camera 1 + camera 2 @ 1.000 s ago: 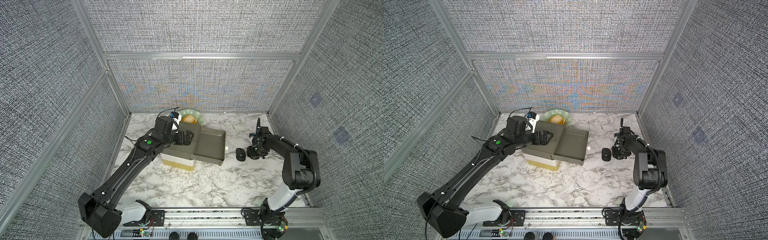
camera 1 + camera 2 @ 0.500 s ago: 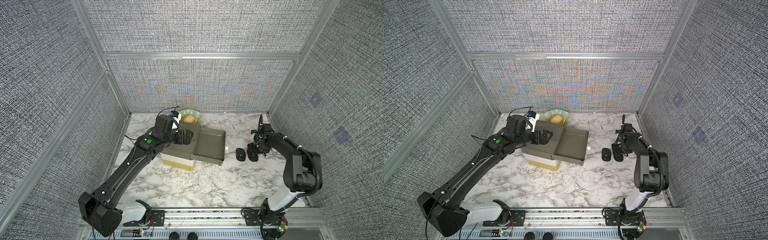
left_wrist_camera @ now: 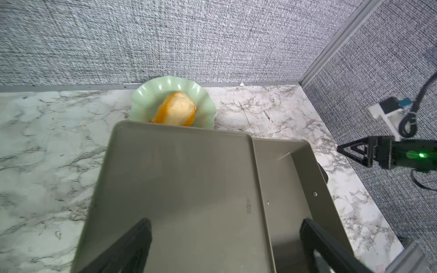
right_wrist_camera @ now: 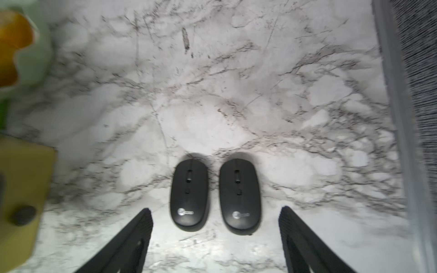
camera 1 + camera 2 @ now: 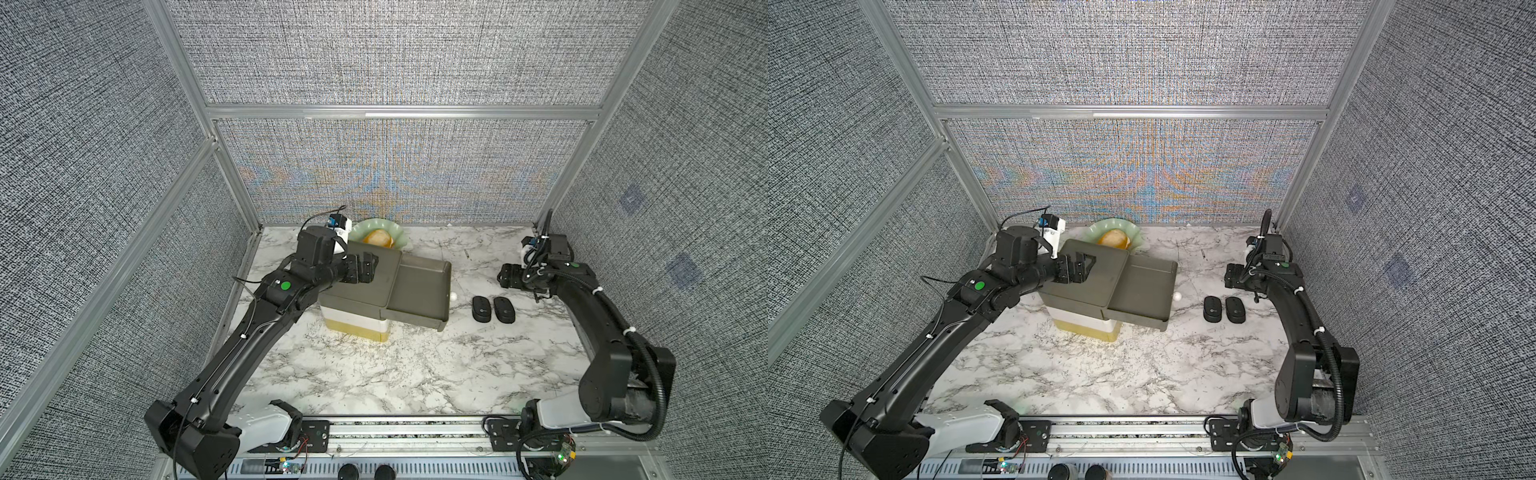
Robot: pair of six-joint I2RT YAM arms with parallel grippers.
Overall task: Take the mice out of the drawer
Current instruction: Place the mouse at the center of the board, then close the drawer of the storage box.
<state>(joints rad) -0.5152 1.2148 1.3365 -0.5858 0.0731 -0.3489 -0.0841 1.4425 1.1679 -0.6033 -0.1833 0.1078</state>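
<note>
You are watching right tool (image 4: 215, 210) backing off, jaws widening, empty: second black mouse (image 5: 504, 309) is lying on desk (image 5: 415, 374) just beside first mouse (image 5: 482, 309). Left tool (image 3: 225, 222) is hovering open over drawer cabinet (image 5: 361, 291). Open drawer (image 5: 419, 291) is showing no mice; likely needing closing next.

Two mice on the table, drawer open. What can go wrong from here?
1. The two black mice lie close side by side near the open right gripper; a low sweep toward the drawer may knock them.
2. The drawer's front juts toward them; a reaching arm might clip it.
3. The left gripper is open over the cabinet, gripping nothing, so a bump may slide it into the green plate behind.
</note>
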